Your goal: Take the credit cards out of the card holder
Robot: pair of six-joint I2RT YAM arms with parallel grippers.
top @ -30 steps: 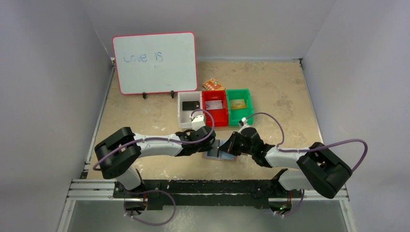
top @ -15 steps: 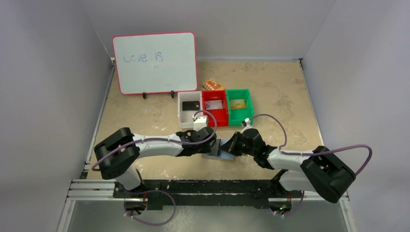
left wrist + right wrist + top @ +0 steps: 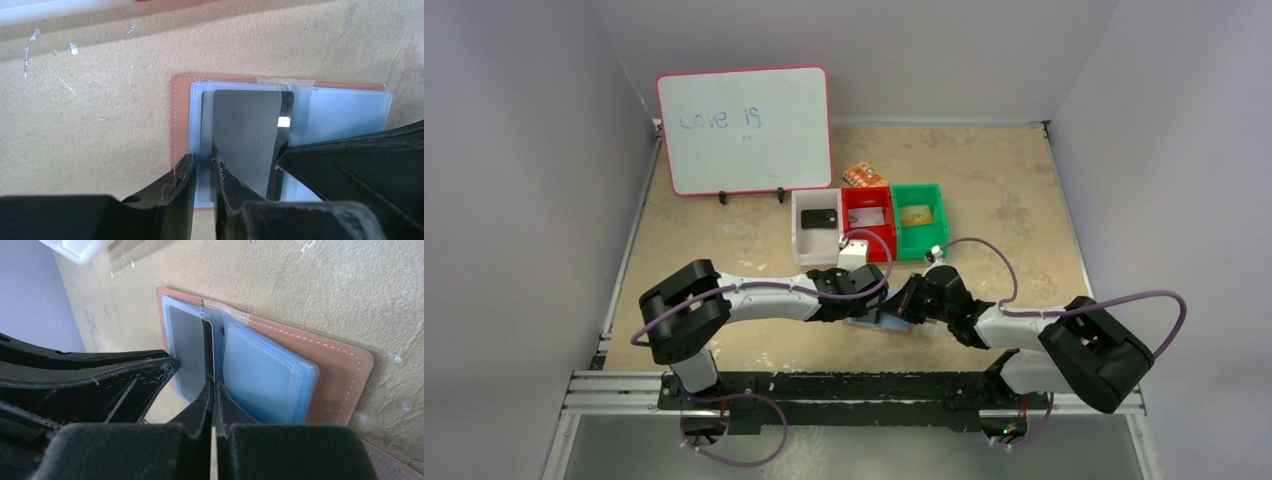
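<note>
The card holder [image 3: 886, 325] lies open on the table, tan-brown outside [image 3: 180, 115] with pale blue sleeves [image 3: 265, 380]. A dark grey card [image 3: 247, 135] sits in a left sleeve, its right edge showing bare. My left gripper [image 3: 202, 162] is nearly shut, with only a narrow gap. Its tips rest on the sleeve's left edge. My right gripper [image 3: 212, 387] is shut on the thin edge of the dark card [image 3: 187, 350]. In the top view, the left gripper [image 3: 861, 312] and right gripper [image 3: 902, 312] meet over the holder and hide most of it.
A white bin [image 3: 798, 240], a red bin [image 3: 852, 245] and a green bin [image 3: 943, 218] stand in a row behind the holder, each holding a card. An orange patterned packet [image 3: 862, 175] lies behind them. A whiteboard [image 3: 746, 130] stands at the back left.
My left arm has shifted right, turning its gripper over the card holder. The right gripper has stayed at the holder's right side.
</note>
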